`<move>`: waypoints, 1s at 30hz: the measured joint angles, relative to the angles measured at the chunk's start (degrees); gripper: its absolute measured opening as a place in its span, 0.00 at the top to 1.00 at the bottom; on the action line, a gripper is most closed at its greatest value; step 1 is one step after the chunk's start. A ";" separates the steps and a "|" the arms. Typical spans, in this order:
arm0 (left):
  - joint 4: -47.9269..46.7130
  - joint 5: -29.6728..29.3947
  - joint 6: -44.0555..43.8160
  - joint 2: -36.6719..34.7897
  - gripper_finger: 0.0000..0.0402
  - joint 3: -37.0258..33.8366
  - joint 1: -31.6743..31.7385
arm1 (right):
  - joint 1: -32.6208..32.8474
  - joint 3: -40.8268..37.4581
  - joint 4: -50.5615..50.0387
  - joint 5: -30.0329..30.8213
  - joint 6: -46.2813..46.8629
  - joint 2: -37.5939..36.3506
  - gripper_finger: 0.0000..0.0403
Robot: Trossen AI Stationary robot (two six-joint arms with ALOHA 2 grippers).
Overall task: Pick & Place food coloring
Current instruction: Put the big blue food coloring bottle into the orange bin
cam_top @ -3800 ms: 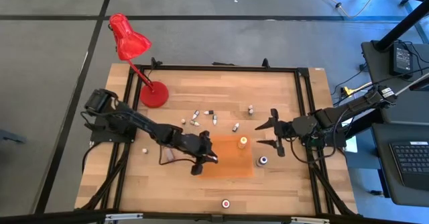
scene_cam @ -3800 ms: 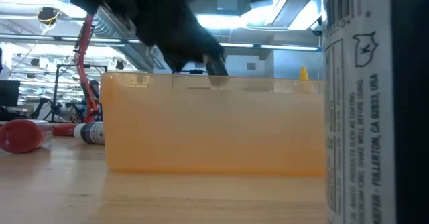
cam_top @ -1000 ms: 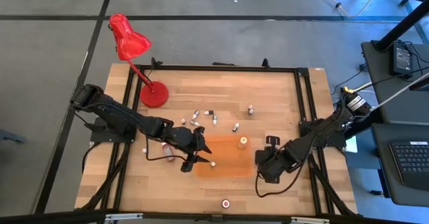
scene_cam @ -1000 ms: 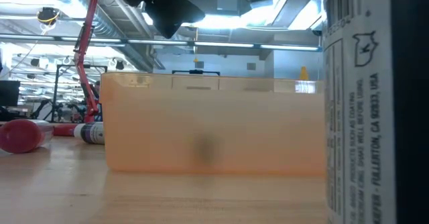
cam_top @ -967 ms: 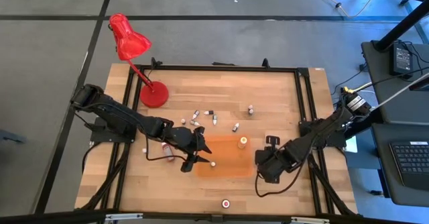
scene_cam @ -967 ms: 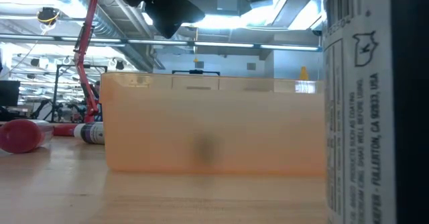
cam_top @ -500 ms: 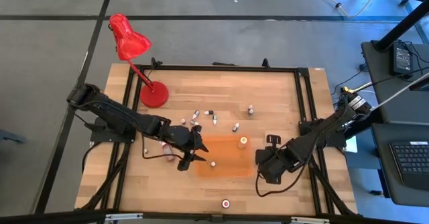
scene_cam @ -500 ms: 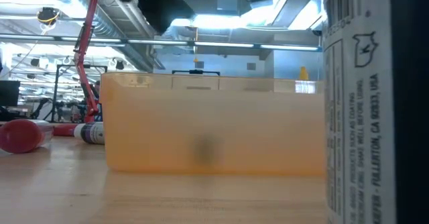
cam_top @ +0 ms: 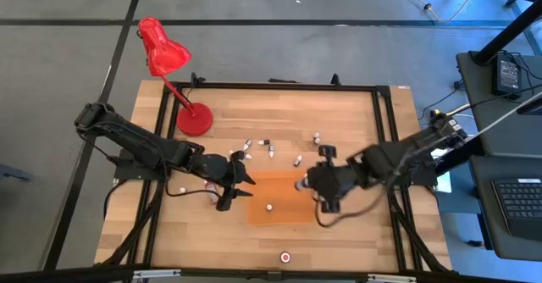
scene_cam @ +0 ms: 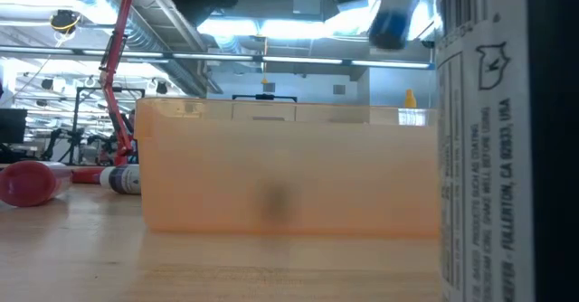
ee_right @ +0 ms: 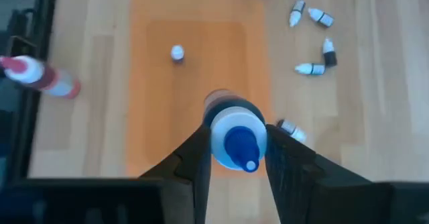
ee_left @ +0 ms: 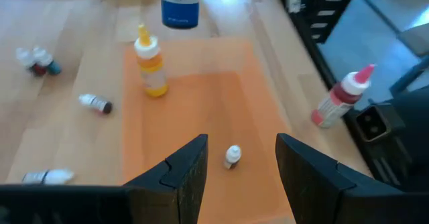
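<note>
My right gripper hangs over the right part of the orange mat, shut on a white bottle with a blue cap. A yellow bottle stands on the mat beside it. A tiny white-capped bottle stands alone on the mat. My left gripper is open just off the mat's left edge, its fingers pointing at that bottle. Several more tiny food coloring bottles lie on the wood beyond the mat's far edge. My right gripper pinches the blue-capped bottle between its two fingers, one on each side of the body just below the white shoulder. The fingers come from above, pointing down. The bottle hangs upright, cap up, lifted clear above the mat.
A red desk lamp stands at the far left corner. A red-tipped bottle stands near the front edge, close to the low camera. A small bottle sits on the near side of my left arm. Black rails frame the table.
My right gripper has lifted the blue-capped bottle from the wood right of the mat and carried it toward the table's left, over the mat's right part. My left gripper has drawn back toward the left edge, off the mat; the tiny white-capped bottle stays there.
</note>
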 joint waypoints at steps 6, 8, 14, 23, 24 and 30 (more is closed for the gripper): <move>-5.34 -3.43 -5.30 0.00 0.57 0.00 -0.12 | -6.62 -0.02 2.37 -4.24 -7.73 5.63 0.70; -7.02 -4.21 -7.26 0.00 0.57 0.00 -0.29 | -8.08 -0.02 2.57 -6.22 -9.38 8.10 0.70; -9.33 -5.90 -8.85 0.00 0.57 0.00 -1.47 | -10.49 -0.02 3.45 -8.22 -12.53 15.25 0.69; -9.31 -5.97 -8.85 0.00 0.57 0.00 -3.22 | -11.02 -0.07 3.49 -8.24 -13.26 20.35 0.70; -9.30 -5.97 -8.85 0.00 0.57 0.00 -3.36 | -11.00 -0.07 3.47 -8.24 -13.12 20.51 0.70; -9.30 -5.97 -8.85 0.00 0.57 0.00 -3.44 | -11.00 -0.07 3.50 -7.86 -13.08 21.01 0.69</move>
